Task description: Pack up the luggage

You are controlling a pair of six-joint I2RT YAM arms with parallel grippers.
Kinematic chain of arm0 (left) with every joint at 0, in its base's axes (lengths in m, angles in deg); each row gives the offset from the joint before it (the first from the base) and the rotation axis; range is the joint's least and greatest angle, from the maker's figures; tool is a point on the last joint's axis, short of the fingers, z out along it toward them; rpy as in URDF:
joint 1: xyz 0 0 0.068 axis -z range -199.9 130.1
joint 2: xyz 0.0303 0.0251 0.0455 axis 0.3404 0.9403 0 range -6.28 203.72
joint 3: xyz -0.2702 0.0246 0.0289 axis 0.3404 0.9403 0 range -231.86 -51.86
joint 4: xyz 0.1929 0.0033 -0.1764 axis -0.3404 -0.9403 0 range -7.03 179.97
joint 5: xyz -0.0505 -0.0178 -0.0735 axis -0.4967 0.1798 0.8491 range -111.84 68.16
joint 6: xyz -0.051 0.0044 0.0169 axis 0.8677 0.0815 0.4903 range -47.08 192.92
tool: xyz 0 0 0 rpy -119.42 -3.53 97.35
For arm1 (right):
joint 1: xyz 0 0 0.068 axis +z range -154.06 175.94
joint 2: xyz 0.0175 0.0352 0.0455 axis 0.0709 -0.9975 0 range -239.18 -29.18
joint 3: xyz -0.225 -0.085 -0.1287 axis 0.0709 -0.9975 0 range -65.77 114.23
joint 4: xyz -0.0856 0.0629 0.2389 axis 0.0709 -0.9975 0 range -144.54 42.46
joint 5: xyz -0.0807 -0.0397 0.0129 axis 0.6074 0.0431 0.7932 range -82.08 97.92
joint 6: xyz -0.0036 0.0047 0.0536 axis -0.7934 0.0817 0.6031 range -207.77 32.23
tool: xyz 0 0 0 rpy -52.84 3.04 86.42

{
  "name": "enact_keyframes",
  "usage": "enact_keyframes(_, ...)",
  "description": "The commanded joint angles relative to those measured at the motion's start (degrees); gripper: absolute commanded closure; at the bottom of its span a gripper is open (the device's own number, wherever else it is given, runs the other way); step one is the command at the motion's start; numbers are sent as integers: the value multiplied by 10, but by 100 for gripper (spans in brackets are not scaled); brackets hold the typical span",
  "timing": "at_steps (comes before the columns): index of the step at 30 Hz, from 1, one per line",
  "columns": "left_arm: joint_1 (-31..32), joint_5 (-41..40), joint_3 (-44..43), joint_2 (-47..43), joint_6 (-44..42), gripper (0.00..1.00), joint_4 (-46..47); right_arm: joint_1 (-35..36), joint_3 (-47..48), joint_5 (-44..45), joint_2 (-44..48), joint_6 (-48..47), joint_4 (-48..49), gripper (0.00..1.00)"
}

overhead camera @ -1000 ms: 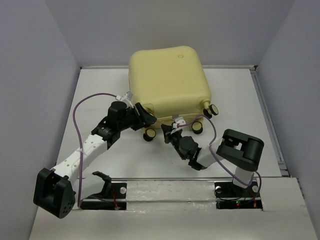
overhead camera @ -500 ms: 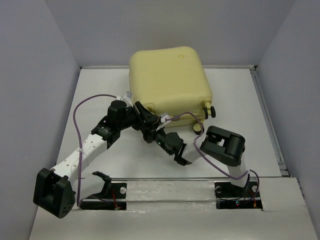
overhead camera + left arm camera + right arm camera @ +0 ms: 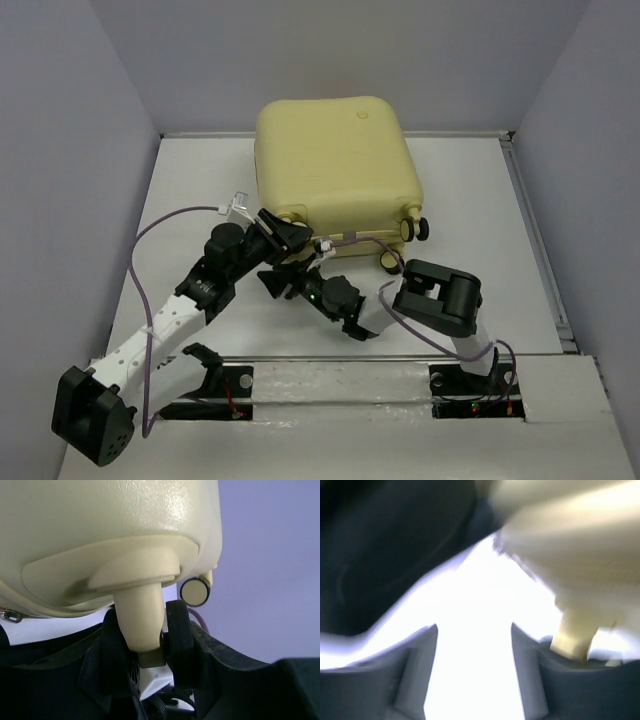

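- While the left pincer (image 3: 288,236) is drawn in close, its black fingers (image 3: 220,655) press from both sides on a caster at the near-left corner of the luggage (image 3: 335,160).
- Between those fingers a cream caster stem (image 3: 140,620) runs down from the shell, with a black wheel (image 3: 178,640) tight against its right side.
- Just above the grip, the left wrist view is filled by the pale-yellow rounded underside of the corner.
- Past the pincer's right finger, a second wheel (image 3: 195,591) shows at the shell's edge against the grey-violet wall.
- Just behind the left pincer, toward the arm bases, the right pincer (image 3: 283,280) is spread wide and has hold of nothing.
- Its wrist view is blurred: a bright bare gap lies between its two fingers (image 3: 415,675), a cream stem stands just outside the right one, and pale shell looms above.
- Beyond both pincers the luggage lies closed on the white table (image 3: 470,200), reaching toward the far wall.
- To the pincers' right, two more wheels sit along the luggage's near edge.
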Motion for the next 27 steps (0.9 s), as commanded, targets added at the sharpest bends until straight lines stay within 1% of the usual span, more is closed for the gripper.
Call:
enact_keyframes(1, 41, 103, -3, -57, 10, 94, 237, 35, -160, -22, 93, -27, 203, 23)
enact_keyframes(2, 41, 101, 5, -56, 12, 94, 237, 35, -187, -21, 113, -35, 191, 18)
enact_keyframes(3, 41, 99, 10, -54, 12, 94, 237, 35, -208, -18, 157, -38, 147, 13)
enact_keyframes(4, 40, 97, 17, -54, 10, 92, 237, 35, -225, -16, 157, -43, 120, 12)
enact_keyframes(5, 38, 95, 29, -54, 11, 89, 238, 35, -253, -26, 201, -52, 58, 11)
enact_keyframes(6, 37, 93, 39, -53, 10, 83, 239, 35, -271, -32, 244, -56, 23, 10)
enact_keyframes(8, 35, 91, 48, -55, 3, 76, 239, 35, -288, -31, 288, -55, -43, 9)
enact_keyframes(9, 34, 87, 56, -56, 2, 65, 239, 35, -293, -28, 312, -56, -111, 8)
enact_keyframes(10, 33, 88, 58, -55, -2, 60, 239, 35, -299, -25, 357, -57, -147, 8)
enact_keyframes(12, 32, 92, 59, -52, -23, 49, 237, 35, -294, -9, 402, -63, -229, 4)
enact_keyframes(13, 31, 96, 59, -48, -31, 45, 237, 35, -286, 0, 423, -68, -307, 3)
enact_keyframes(14, 30, 103, 55, -45, -40, 37, 230, 35, -276, 19, 454, -87, -344, 2)
enact_keyframes(15, 28, 105, 52, -40, -59, 32, 223, 35, -255, 24, 465, -101, -382, 0)
enact_keyframes(16, 28, 106, 48, -38, -68, 28, 216, 35, -243, 30, 472, -114, -393, 0)
enact_keyframes(17, 28, 105, 46, -38, -75, 21, 204, 35, -231, 31, 475, -138, -402, 0)
enact_keyframes(18, 27, 105, 49, -38, -80, 18, 203, 29, -203, 29, 472, -159, -411, 0)
enact_keyframes(19, 25, 104, 50, -38, -81, 12, 203, 29, -190, 27, 467, -168, -413, 0)
enact_keyframes(22, 21, 108, 50, -38, -82, 3, 203, 14, -137, 38, 438, -195, -411, 0)
enact_keyframes(24, 20, 111, 49, -37, -83, 1, 203, 1, -117, 34, 425, -201, -400, 0)
enact_keyframes(27, 15, 116, 51, -37, -83, 1, 203, -18, -81, 11, 391, -203, -371, 0)
